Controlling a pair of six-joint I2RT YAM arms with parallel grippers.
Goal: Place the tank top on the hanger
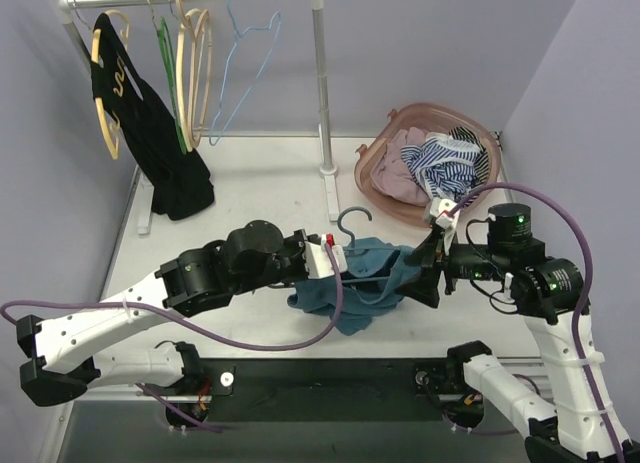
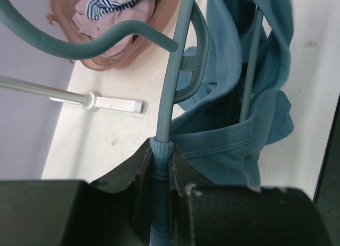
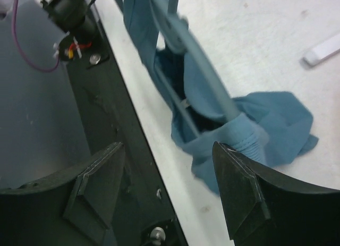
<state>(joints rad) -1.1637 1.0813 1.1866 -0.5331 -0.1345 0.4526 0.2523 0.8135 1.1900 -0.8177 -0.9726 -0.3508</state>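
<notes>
Left wrist view: left gripper [image 2: 160, 162] clamped on hanger [image 2: 174, 70] and top [image 2: 228, 150] hem, apparently steadying them so the open right gripper [image 3: 167, 150] can dress the right end.

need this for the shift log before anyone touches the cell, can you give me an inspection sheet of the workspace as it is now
surface: white table, black strip along the near edge
job's things: tank top bunched mid-table, partly threaded onto the hanger, not hung straight
clutter: pink basket of laundry, striped cloth on top
grippers: left claw shut on the hanger, a strap caught in the grip; right claw open beside the tank top
cables: purple cable looping off each arm
surroundings: rack with black garment and spare hangers; lilac walls
</notes>
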